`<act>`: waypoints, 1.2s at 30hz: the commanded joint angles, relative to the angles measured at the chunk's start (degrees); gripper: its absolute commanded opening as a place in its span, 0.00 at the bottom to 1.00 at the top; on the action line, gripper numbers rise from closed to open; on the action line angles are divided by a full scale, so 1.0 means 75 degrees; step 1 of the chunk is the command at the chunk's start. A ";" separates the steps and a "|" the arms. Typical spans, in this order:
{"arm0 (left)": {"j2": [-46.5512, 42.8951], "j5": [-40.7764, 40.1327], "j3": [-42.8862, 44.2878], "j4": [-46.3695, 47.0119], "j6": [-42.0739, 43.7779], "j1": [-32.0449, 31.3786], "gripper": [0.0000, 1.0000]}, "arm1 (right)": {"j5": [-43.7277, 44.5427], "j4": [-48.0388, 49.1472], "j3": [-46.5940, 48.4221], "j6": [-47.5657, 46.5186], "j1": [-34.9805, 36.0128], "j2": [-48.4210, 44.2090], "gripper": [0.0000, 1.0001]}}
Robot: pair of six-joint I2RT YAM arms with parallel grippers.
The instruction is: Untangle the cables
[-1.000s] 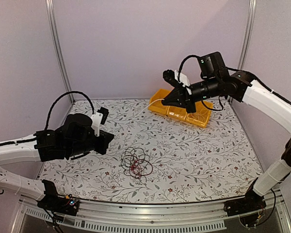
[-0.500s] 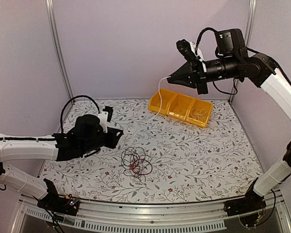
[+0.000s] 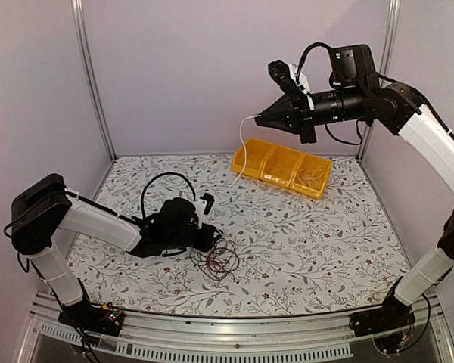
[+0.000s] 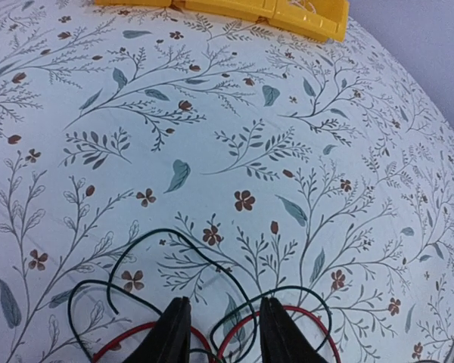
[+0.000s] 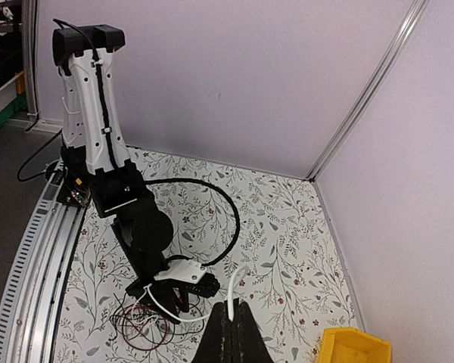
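Observation:
The cables are a small tangle of black and red wires on the flowered table, with a white wire running up from it. My left gripper is low at the tangle's left edge. In the left wrist view it is open, its fingertips straddling black loops and a red loop. My right gripper is high above the table's back, shut on the white wire. In the right wrist view the wire curves down to the tangle.
A yellow compartment bin stands at the back right below my right gripper, with thin wire in its right compartment. It also shows in the left wrist view and the right wrist view. Walls close the back and sides.
My left arm has swung right and down from the left side to the tangle. My right gripper rose higher with the white wire and now holds high.

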 commanded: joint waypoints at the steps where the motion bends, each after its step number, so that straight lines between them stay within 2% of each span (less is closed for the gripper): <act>1: -0.0401 -0.0207 -0.0324 0.0570 -0.0206 -0.0236 0.33 | 0.0285 0.0220 -0.0219 -0.0006 -0.0016 -0.0199 0.00; 11: -0.2098 -0.0902 -0.1779 0.0671 -0.0652 -0.0679 0.36 | 0.0623 0.0310 -0.0230 0.0048 -0.0016 -0.0221 0.00; 17: -0.2147 -0.0712 -0.2411 0.2108 0.0055 -0.1542 0.36 | 0.0905 0.0428 -0.0134 0.0190 -0.0016 -0.0101 0.00; 22: -0.1535 -0.0315 -0.2496 0.3452 0.0410 -0.1774 0.39 | 0.1160 0.0454 -0.0002 0.0268 -0.0016 0.0008 0.00; 27: -0.0258 -0.0318 -0.1752 0.3894 0.0551 -0.1844 0.39 | 0.1229 0.0454 0.0029 0.0293 -0.0016 0.0055 0.00; 30: 0.0481 -0.0763 -0.1200 0.3849 0.0442 -0.1848 0.38 | 0.1290 0.0466 0.0030 0.0294 -0.0016 0.0067 0.00; 34: 0.1204 -0.0794 -0.0786 0.4307 0.0448 -0.1837 0.34 | 0.1346 0.0466 0.0019 0.0310 -0.0016 0.0046 0.00; 36: 0.1389 -0.0869 -0.0660 0.4361 0.0390 -0.1807 0.22 | 0.1426 0.0469 0.0018 0.0287 -0.0016 0.0034 0.00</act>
